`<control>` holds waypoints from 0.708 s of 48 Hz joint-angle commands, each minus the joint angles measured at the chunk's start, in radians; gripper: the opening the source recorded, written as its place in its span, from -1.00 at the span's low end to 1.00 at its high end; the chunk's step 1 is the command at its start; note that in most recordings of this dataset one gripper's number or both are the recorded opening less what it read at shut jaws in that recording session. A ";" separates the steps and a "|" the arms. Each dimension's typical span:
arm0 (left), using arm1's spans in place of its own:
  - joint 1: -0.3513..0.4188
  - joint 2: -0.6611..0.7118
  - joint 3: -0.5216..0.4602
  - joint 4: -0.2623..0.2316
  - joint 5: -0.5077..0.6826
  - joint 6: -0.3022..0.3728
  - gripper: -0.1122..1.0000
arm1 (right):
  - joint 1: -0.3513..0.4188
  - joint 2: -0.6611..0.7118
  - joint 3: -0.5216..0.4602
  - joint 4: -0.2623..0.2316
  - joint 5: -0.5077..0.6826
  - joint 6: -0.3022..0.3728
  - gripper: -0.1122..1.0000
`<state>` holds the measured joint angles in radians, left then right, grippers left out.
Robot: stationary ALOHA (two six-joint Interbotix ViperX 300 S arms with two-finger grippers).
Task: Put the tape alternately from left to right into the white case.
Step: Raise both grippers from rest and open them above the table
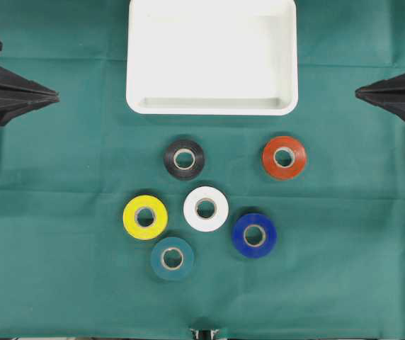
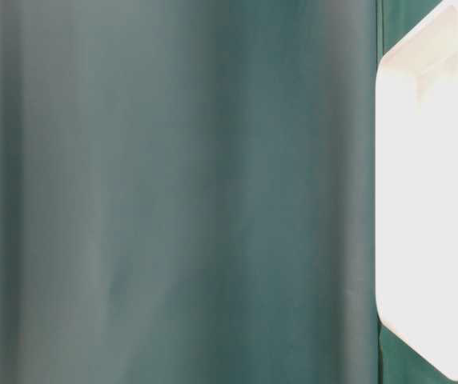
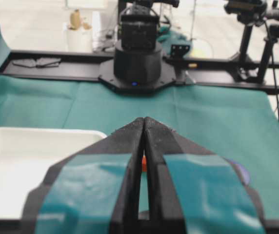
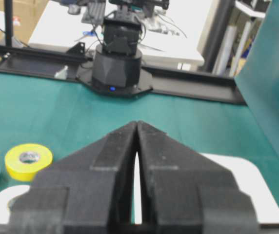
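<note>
green cloth (image 1: 61, 212), creased, covering the table

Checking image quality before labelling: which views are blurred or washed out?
Table-level view: green cloth a featureless blur, shallow white plastic tray overexposed. Overhead view: sharp, evenly lit, tray floor glaring. Left wrist view: taped black fingers soft up close. Right wrist view: soft throughout, yellow tape roll still recognisable.

Case: the white case (image 1: 212, 106) sits at top centre of the overhead frame, on the cloth (image 1: 61, 212).
Rolls: six rolls of tape (image 1: 205, 208) lie below the case, none inside it, apart from one another.
Upper pair: one lower left of the case, one lower right.
Lower four: clustered centre.
</note>
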<state>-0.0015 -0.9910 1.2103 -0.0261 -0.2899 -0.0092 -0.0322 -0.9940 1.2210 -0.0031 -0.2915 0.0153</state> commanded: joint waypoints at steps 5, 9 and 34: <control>0.000 0.051 -0.031 -0.003 0.015 -0.057 -0.76 | -0.008 0.040 -0.011 -0.002 -0.005 0.025 -0.96; 0.002 0.060 -0.034 -0.003 0.029 -0.084 -0.76 | -0.008 0.043 -0.011 -0.002 -0.005 0.035 -0.96; 0.011 0.107 -0.052 -0.003 0.063 -0.086 0.60 | -0.034 0.089 -0.012 0.000 -0.002 0.038 0.61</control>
<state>0.0000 -0.9112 1.1919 -0.0276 -0.2270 -0.0951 -0.0583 -0.9265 1.2241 -0.0031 -0.2899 0.0522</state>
